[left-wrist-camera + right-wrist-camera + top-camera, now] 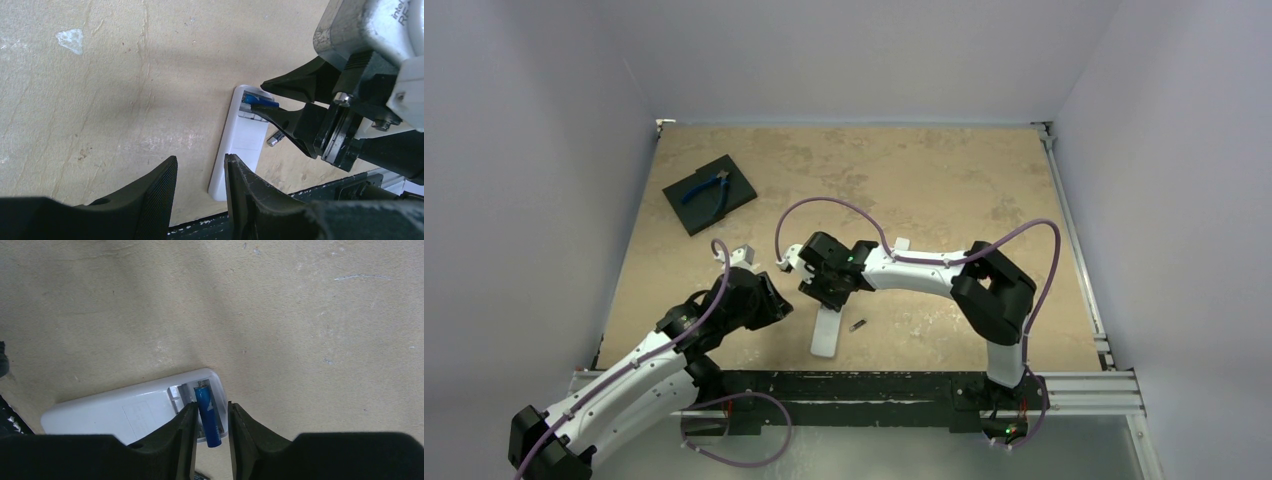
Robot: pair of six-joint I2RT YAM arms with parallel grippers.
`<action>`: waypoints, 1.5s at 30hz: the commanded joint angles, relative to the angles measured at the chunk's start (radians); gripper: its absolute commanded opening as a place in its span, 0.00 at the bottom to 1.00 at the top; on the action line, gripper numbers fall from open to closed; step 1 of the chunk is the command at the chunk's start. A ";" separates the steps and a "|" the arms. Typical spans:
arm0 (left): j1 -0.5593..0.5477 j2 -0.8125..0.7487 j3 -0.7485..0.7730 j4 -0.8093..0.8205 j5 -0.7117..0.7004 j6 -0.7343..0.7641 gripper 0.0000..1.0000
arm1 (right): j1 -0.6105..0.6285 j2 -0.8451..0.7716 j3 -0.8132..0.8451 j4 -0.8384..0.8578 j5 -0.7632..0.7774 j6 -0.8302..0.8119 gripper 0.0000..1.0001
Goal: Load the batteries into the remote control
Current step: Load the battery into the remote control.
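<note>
fingers open around slim blue battery (208,416), smooth white remote (110,415)

Blue-handled pliers (707,187) on black sq. pad (689,215) (table's (944,170) far-left corner), handles prob. splayed.

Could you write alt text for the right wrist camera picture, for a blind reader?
A blue battery sits slanted between the right pincer's fingers, its end in the open bay of a white remote control on a tan table.

Under the right end effector (829,300) the remote control (826,337) is partly hidden; grip on blue battery (205,410) unclear.
</note>
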 commanded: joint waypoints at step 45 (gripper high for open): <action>0.005 0.088 -0.021 0.137 0.027 0.020 0.39 | -0.002 -0.220 -0.074 0.061 0.081 0.139 0.38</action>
